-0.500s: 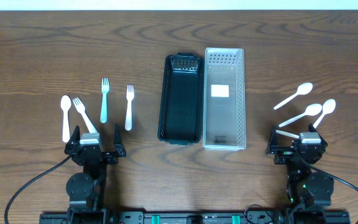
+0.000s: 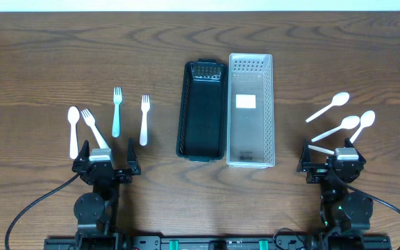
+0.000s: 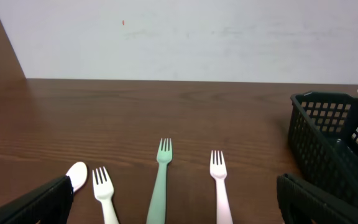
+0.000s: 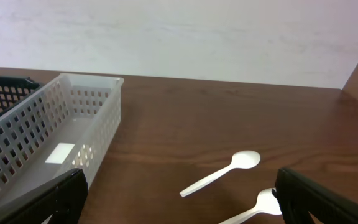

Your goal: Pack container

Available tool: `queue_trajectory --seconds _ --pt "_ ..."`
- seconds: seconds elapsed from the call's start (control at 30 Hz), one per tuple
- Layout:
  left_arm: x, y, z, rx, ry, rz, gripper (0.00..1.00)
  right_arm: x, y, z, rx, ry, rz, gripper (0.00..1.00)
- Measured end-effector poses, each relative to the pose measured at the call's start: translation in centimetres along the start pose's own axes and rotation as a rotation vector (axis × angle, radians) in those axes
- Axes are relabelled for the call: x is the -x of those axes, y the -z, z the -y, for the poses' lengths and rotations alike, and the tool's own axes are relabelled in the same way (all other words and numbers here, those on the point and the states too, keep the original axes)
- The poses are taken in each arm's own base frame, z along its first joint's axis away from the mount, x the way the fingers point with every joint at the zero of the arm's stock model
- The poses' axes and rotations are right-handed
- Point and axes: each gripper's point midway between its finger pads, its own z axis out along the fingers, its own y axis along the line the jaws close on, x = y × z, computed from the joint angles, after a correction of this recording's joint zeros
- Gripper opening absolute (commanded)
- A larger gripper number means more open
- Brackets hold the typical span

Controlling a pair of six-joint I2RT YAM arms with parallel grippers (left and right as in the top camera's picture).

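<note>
A black basket (image 2: 202, 111) and a clear white basket (image 2: 251, 111) stand side by side at the table's middle. On the left lie a white spoon (image 2: 73, 130), a white fork (image 2: 94, 128), a green fork (image 2: 117, 111) and a pink fork (image 2: 144, 119). On the right lie three white spoons (image 2: 328, 107), (image 2: 337, 128), (image 2: 363, 125). My left gripper (image 2: 106, 167) is open and empty just before the forks (image 3: 160, 180). My right gripper (image 2: 332, 165) is open and empty beside the spoons (image 4: 221, 176).
The black basket's corner (image 3: 334, 143) shows at the right of the left wrist view. The white basket (image 4: 48, 143) shows at the left of the right wrist view. A white wall runs behind the table.
</note>
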Motion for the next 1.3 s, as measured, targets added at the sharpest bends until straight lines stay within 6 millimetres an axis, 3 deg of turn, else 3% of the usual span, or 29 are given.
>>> queue_trajectory --seconds 0.8,1.13,1.3 --pt "0.0 0.0 0.0 0.000 0.000 0.000 0.98 0.0 0.0 -0.1 0.003 -0.006 0.000 0.99" --pt "0.0 0.0 0.0 0.000 0.000 0.000 0.98 0.0 0.0 -0.3 0.017 -0.153 -0.001 0.99" --pt "0.0 0.0 0.0 0.000 0.024 0.000 0.98 -1.0 -0.2 -0.7 0.032 -0.252 -0.063 0.99"
